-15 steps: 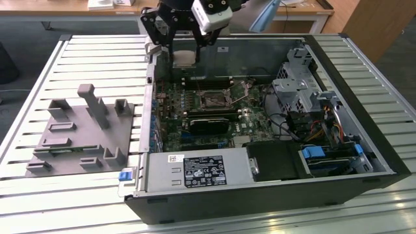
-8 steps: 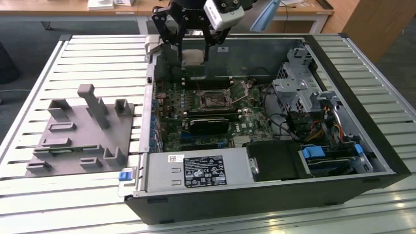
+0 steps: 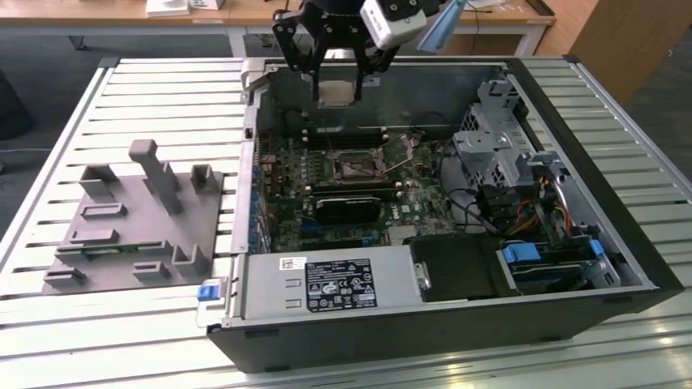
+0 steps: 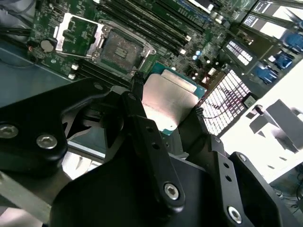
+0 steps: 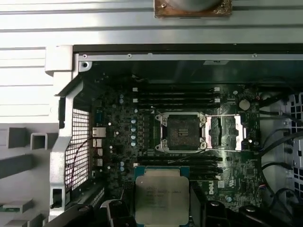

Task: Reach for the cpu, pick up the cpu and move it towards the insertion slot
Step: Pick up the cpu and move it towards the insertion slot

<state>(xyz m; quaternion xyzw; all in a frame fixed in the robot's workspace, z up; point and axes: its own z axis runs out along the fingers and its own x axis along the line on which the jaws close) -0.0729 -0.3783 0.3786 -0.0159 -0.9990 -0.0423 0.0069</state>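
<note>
The black fingers (image 4: 142,137) are wide apart on opposite edges of the cpu (image 4: 168,101), which fills the centre of the second wrist view with its pale metal top facing the camera and a thin green rim showing along its far edge. In the first wrist view the same cpu (image 5: 161,200) sits at the bottom centre of the frame, flat and square to the board, clamped by the gripper (image 5: 161,208). In the exterior view the gripper (image 3: 337,91) hangs at the top centre of the frame, carrying the cpu (image 3: 337,92) above the rear part of the open computer case (image 3: 605,267), clear of the board below. The insertion slot (image 3: 354,168) lies beneath and toward the frame's middle, its silver frame around a dark centre; in the first wrist view the insertion slot (image 5: 182,132) is just above the chip in the frame, with its hinged metal cover (image 5: 227,133) flipped open to the right. Black memory slots (image 5: 177,97) run above the socket. At the exterior view's left, a grey plastic fixture (image 3: 135,223) stands on the slatted table (image 3: 65,146), close beside the case.
</note>
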